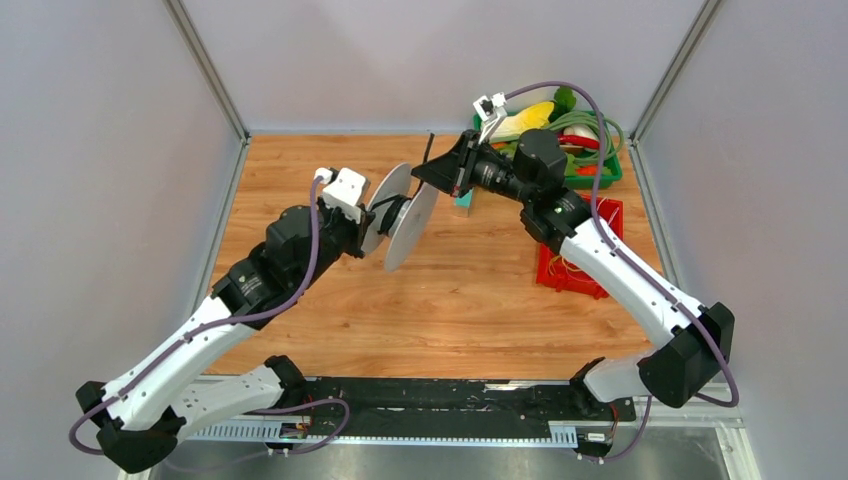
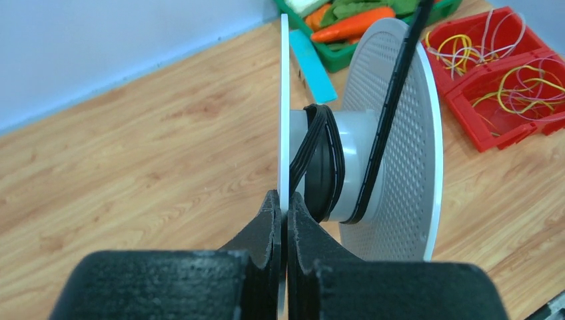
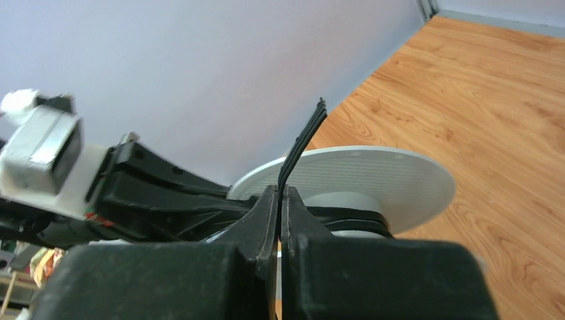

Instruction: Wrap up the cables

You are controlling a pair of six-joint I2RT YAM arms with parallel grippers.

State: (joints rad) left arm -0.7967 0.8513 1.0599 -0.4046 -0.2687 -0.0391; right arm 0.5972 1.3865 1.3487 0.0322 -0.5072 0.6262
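A white spool [image 1: 412,225] with two round discs hangs above the middle of the table. My left gripper [image 2: 285,200] is shut on the edge of its thin near disc [image 2: 284,100]. The black cable [image 2: 326,160] is wound several turns round the grey hub [image 2: 356,140]. One strand [image 2: 393,100] runs up across the perforated far disc [image 2: 406,167]. My right gripper [image 3: 280,193] is shut on the cable [image 3: 303,140] just above the spool [image 3: 360,173]. The short free end sticks up past the fingers [image 1: 428,150].
A green bin [image 1: 600,178] of toy vegetables and coiled green long beans stands at the back right. A red tray [image 1: 570,272] of rubber bands lies in front of it, under my right arm. A teal block [image 1: 463,203] stands behind the spool. Grey walls enclose the table.
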